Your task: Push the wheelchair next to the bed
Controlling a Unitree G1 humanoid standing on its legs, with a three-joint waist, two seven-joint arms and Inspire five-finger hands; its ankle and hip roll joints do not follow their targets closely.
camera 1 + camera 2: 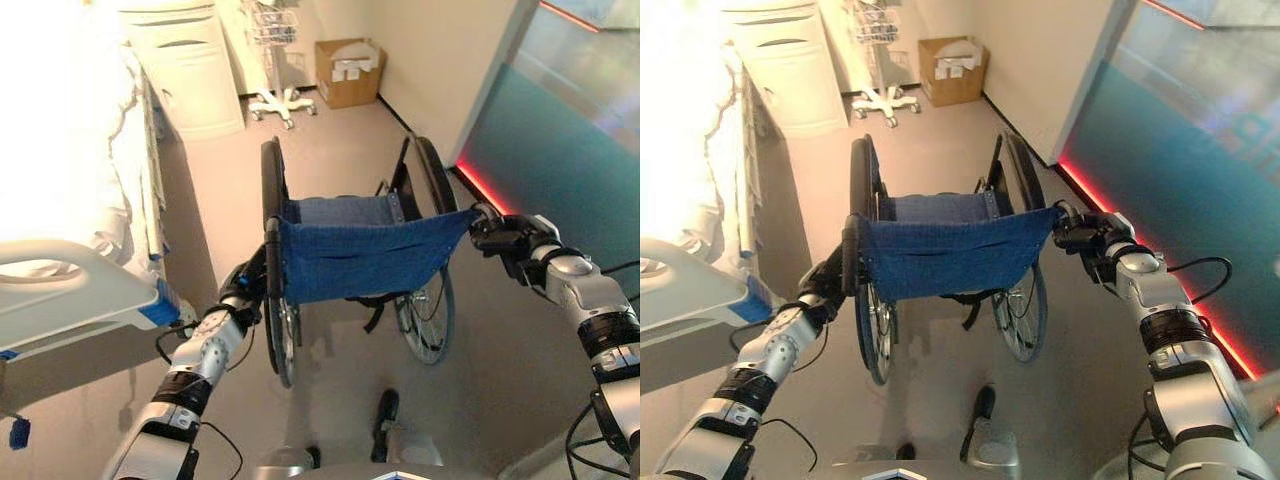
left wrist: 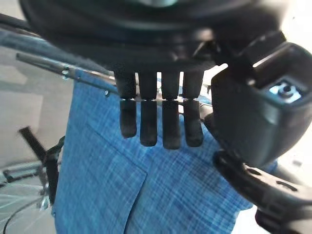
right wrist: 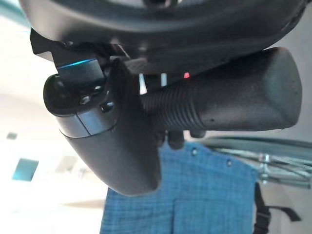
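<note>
Wheelchair [image 1: 350,250]: I see it straight ahead of me on the floor, its blue fabric backrest [image 1: 365,258] facing me, big wheels on either side, pointing toward the far wall.
Right hand [image 1: 505,238]: in my right wrist view the thumb wraps the ribbed black push handle [image 3: 219,105]; I have it clamped at the backrest's right upper corner.
Left hand [image 1: 243,288]: it sits at the backrest's left post; in my left wrist view the fingers [image 2: 156,114] hang straight and side by side in front of the blue cloth, curled round nothing that I can make out.
Bed [image 1: 75,215]: to the left, white bedding and a pale footboard with blue corner [image 1: 85,290] near me; the wheelchair stands just beside its near end, a strip of floor between.
Writing: none I can read on anything.
Right edge: teal wall panel [image 1: 560,150] with a red glowing strip [image 1: 485,188] along its base, near the right wheel.
Far end: white cabinet [image 1: 190,70], a wheeled stand [image 1: 280,100] and an open cardboard box [image 1: 348,70] against the far wall.
Open room: bare floor [image 1: 340,150] runs from the wheelchair's front to those far things.
</note>
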